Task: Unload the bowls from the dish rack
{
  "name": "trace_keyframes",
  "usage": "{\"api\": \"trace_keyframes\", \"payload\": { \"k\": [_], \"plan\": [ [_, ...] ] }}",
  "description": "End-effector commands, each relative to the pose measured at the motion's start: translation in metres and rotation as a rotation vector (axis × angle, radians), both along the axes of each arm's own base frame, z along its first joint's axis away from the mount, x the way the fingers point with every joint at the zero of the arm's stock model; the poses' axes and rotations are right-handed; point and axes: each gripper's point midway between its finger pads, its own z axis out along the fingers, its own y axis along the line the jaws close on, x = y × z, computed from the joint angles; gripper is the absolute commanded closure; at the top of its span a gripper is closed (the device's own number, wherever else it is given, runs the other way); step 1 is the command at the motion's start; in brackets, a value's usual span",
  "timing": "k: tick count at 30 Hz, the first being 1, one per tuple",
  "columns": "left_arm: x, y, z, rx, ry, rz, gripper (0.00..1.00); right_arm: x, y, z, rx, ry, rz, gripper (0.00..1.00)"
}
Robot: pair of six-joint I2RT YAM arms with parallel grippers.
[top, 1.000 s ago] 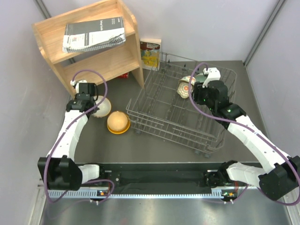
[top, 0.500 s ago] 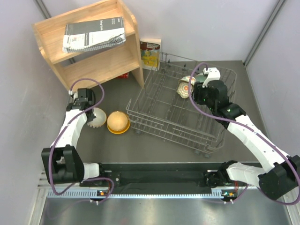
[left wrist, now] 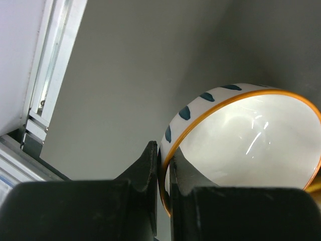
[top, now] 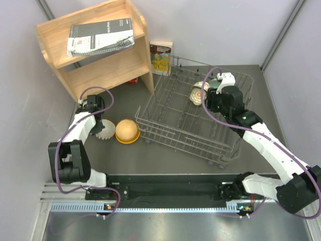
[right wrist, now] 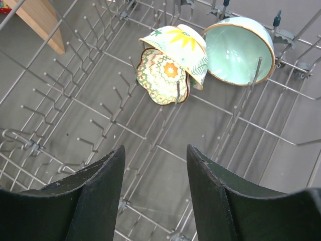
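Striped bowl: The left gripper is squeezing shut on the rim of the white striped bowl, with one finger inside and one outside. The bowl is tipping on its side to the right of the fingers.
Orange bowl: The orange bowl is lying upside down on the table, just past the striped bowl from the left fingers.
Bowls in the dish rack: The scalloped bowl is leaning straight ahead of the right fingers. The yellow-flower bowl is resting just behind it, and the teal bowl is sitting ahead to the right.
Right gripper: It is hanging above the rack with its fingers spread apart, holding nothing.
Room: The grey wall is standing close on the left of the left fingers. Bare table is showing ahead of them.
In the way: Thin tines are sticking up between the right fingers and the bowls. One is crossing the scalloped bowl.
Around: A wooden shelf holding a book is standing far ahead of the left fingers.
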Motion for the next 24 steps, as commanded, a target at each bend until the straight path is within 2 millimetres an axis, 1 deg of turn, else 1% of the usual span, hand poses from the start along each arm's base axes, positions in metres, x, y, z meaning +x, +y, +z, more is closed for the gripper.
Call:
{"api": "trace_keyframes", "payload": {
  "k": [1, 4, 8, 12, 13, 14, 17, 20, 22, 23, 24],
  "plan": [
    [0.017, -0.005, 0.001, -0.035, -0.034, -0.003, 0.98, 0.002, -0.005, 0.022, 0.017, -0.058, -0.009, 0.48],
    [0.015, -0.002, -0.003, -0.019, -0.017, 0.004, 0.96, 0.001, -0.006, 0.023, 0.013, -0.062, -0.009, 0.48],
    [0.012, -0.007, -0.012, -0.045, 0.009, -0.011, 0.93, 0.003, -0.001, 0.022, 0.019, -0.057, 0.007, 0.48],
    [0.012, -0.006, -0.009, -0.04, 0.008, -0.009, 0.9, 0.005, 0.0, 0.024, 0.021, -0.056, 0.007, 0.47],
    [0.011, -0.005, -0.007, -0.034, 0.002, -0.006, 0.75, 0.005, 0.0, 0.024, 0.021, -0.056, 0.007, 0.48],
    [0.01, -0.004, -0.006, -0.027, 0.003, -0.012, 0.72, 0.004, 0.0, 0.024, 0.022, -0.057, 0.007, 0.48],
    [0.007, -0.003, -0.007, -0.021, 0.011, -0.017, 0.72, 0.005, -0.001, 0.022, 0.022, -0.056, 0.005, 0.48],
    [0.007, -0.007, -0.011, -0.044, 0.018, -0.014, 0.72, 0.005, 0.0, 0.021, 0.024, -0.053, 0.009, 0.48],
    [0.007, -0.007, -0.009, -0.042, 0.014, -0.007, 0.7, 0.005, 0.0, 0.021, 0.025, -0.054, 0.006, 0.48],
    [0.007, -0.005, -0.007, -0.036, 0.012, -0.001, 0.59, 0.004, -0.001, 0.022, 0.024, -0.057, 0.005, 0.48],
    [0.007, -0.004, -0.002, -0.025, 0.001, 0.006, 0.57, 0.003, -0.001, 0.023, 0.025, -0.058, 0.006, 0.48]
  ]
}}
